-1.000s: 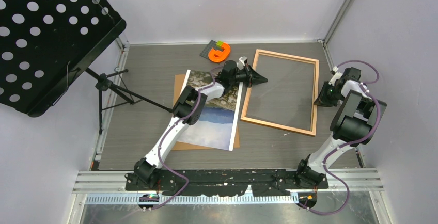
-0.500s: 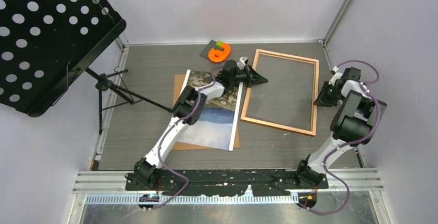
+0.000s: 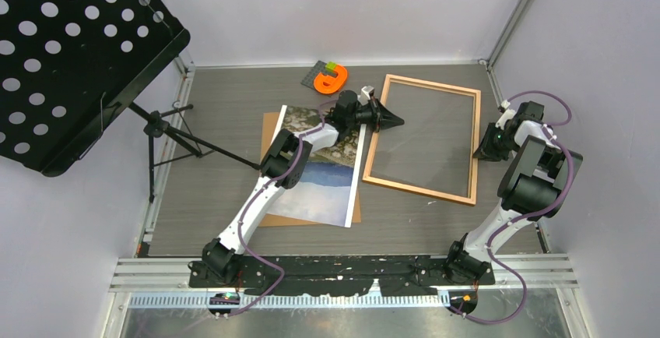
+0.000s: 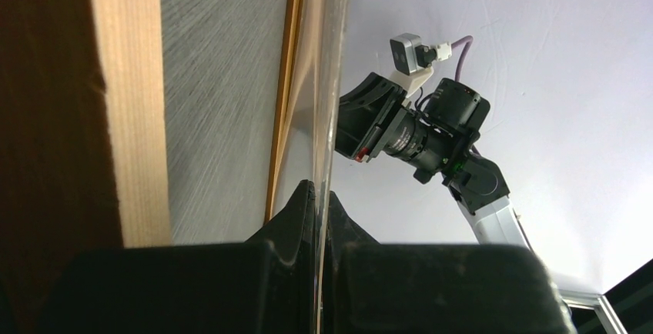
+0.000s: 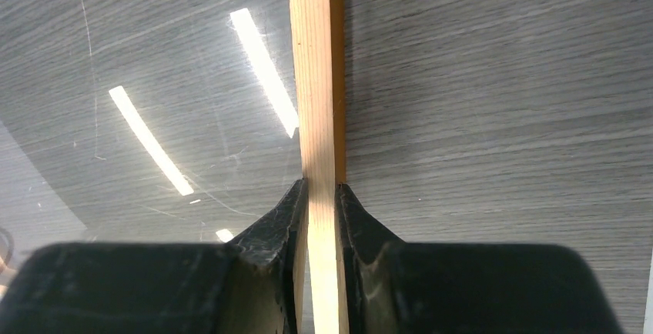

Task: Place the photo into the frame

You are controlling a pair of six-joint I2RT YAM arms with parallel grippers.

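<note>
From above, the frame (image 3: 433,84) lies flat on the grey wood-grain bench (image 3: 233,96), right of centre. It is a thin-railed rectangle of light orange-brown wood. The photo (image 3: 327,182) lies face up just left of it, outside the frame. It is a long paper print with a thin white border, resting on a plain brown backing board (image 3: 268,126) whose edges show at its left and near sides. The left end effector (image 3: 395,121) reaches over the photo's far end to the frame's left rail. The right end effector (image 3: 479,153) meets the frame's right rail. A curved orange piece (image 3: 332,79) lies at the far side, and a black perforated music stand (image 3: 70,50) stands far left.

In the left wrist view, the left end effector (image 4: 318,188) has its dark, tapered fingers pressed together on the edge of a thin clear sheet (image 4: 323,57), seen almost edge-on. A pale, square-cut wooden rail of the frame (image 4: 127,103) runs alongside.

In the right wrist view, the right end effector (image 5: 322,188) is pinched narrowly on a smooth, straight rail of the frame (image 5: 316,65), one finger on each side. Left of that rail the clear sheet (image 5: 154,80) is glossy, with faint scratches and bright reflected strips. Right of it is the matte, grained bench (image 5: 500,103).
</note>
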